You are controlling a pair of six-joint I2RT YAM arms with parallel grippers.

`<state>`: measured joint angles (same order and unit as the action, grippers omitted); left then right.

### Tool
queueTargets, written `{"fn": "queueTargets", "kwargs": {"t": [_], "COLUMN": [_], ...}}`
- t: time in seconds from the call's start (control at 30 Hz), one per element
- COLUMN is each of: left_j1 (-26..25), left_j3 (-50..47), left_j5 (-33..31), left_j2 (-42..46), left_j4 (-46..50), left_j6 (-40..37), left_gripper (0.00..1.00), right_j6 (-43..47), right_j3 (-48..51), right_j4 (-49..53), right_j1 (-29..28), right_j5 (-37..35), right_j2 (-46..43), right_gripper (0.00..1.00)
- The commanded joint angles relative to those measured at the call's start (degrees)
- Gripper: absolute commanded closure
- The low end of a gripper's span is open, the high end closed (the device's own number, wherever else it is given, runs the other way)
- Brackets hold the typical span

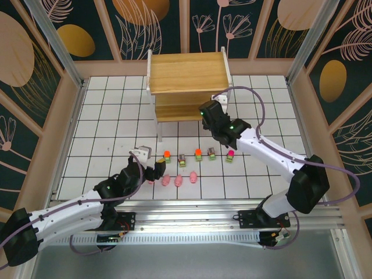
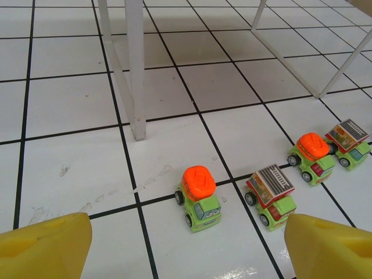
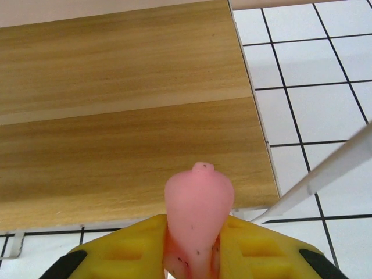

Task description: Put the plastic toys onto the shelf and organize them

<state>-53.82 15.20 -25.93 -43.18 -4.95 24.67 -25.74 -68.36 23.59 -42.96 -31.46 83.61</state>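
The cell is enclosed by dark teal wall panels printed with peach and gold leaves and flowers, set in pale frames with metal corner posts. Its floor is taken up by a white counter, ruled into squares by thin black lines. Faint scuff marks are seen on one glossy tile in the left wrist view. An aluminium rail is laid along the near edge, and both arms are mounted on it.

The shelf, two light wooden tiers on thin white legs, is stood at the far middle of the counter. The right arm is stretched to its right front corner. The right jaws are closed on a pink pig, which is seen against the near edge of the lower tier; whether it touches the wood cannot be told.

The left arm is laid low towards the toys. The left jaws are spread wide with nothing between them, just short of an orange-topped vehicle.

Five green vehicles are lined up in a row on the counter in front of the shelf. Four pink pigs are set nearer the rail, close beside the left jaws.
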Motion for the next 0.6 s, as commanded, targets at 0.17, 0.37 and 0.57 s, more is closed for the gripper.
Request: {"fn": "queueTargets", "kwargs": {"t": [0.17,0.37,0.57], "left_j1": [-0.3,-0.4,-0.4], "left_j3": [-0.7,-0.9,-1.2], "left_j5": [-0.9,-1.0,-1.1], "left_j2": [0.0,0.7,1.7], "left_j4": [-1.5,-1.3,-1.2], "left_j6": [-0.1,0.0,0.1], "left_gripper": [0.13,0.13,0.13], "right_j6": [2.7,3.1,3.1], "right_j3": [-1.5,-2.2,-2.6], "right_j4": [-5.0,-5.9,-6.7], "right_j1": [1.3,1.9,2.0], "right_j5": [-1.0,-0.4,-0.6], "right_j2": [1.9,3.8,5.0], "right_gripper": [0.75,0.75,0.75]}}
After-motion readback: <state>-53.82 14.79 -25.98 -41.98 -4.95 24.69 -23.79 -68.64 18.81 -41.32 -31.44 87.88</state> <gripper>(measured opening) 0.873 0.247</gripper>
